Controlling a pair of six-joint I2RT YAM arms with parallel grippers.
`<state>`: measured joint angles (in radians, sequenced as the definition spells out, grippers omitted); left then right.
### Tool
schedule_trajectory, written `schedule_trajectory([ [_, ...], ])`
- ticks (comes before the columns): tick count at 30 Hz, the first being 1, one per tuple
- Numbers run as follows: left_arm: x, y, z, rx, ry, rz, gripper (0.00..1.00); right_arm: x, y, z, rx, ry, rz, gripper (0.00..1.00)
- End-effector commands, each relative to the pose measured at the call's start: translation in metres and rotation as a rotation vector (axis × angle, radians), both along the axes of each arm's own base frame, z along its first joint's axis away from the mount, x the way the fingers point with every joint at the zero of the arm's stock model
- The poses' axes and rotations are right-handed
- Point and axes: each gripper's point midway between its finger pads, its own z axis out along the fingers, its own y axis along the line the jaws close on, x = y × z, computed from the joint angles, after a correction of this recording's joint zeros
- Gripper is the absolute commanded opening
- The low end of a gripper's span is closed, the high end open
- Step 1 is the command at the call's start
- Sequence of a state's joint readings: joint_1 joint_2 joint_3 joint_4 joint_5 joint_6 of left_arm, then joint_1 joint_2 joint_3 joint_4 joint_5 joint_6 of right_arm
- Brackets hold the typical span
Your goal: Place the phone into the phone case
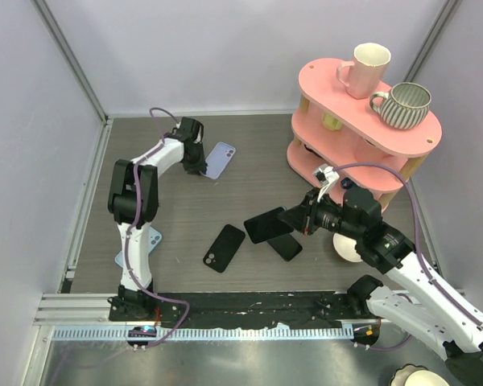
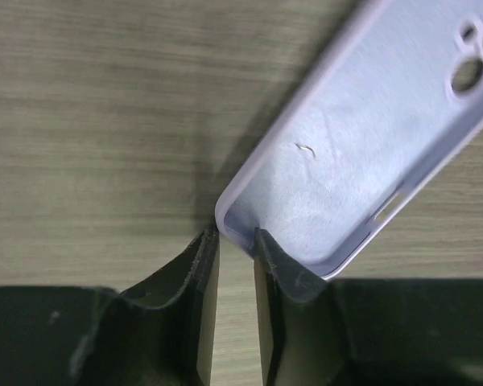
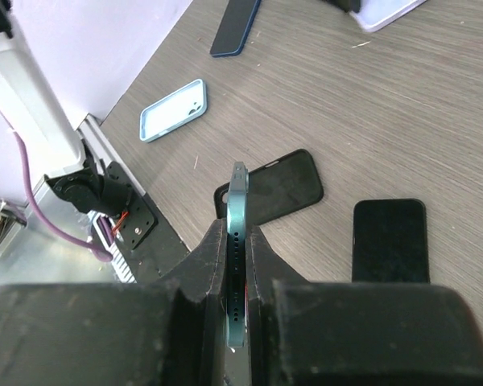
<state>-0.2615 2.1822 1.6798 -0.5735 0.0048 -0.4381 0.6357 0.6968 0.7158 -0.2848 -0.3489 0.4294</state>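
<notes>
The right gripper (image 3: 237,233) is clamped on a teal-edged phone (image 1: 267,225), held on edge with its long axis running out past the fingertips. The lavender phone case (image 2: 362,137) lies open side up on the table, well apart to the phone's far left, its long axis diagonal. The left gripper (image 2: 235,241) is nearer, with its jaws narrowed astride one corner rim; whether they pinch it I cannot tell. There are three cases, counting one light blue case (image 3: 173,110) and one black case (image 1: 224,248), and one more black phone (image 1: 285,245) lies flat

Left tool (image 2: 236,241) narrowly parted, right tool (image 3: 238,233) clamped tight.
</notes>
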Motion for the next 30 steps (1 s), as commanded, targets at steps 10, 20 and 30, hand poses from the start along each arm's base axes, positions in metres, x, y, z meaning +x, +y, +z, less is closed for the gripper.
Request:
schedule_trajectory([
  [10,-0.118,-0.047,0.023,-0.312,0.074,0.201,0.41,0.029,-0.017,0.044,0.064,-0.103,-0.198,0.01],
  [20,-0.074,-0.039,0.073,0.065,-0.065,-0.298,0.58,0.015,-0.023,0.055,0.114,-0.107,-0.192,0.01],
  [30,-0.042,-0.040,0.046,0.181,0.058,-0.360,0.49,0.010,-0.022,0.051,0.121,-0.084,-0.174,0.01],
])
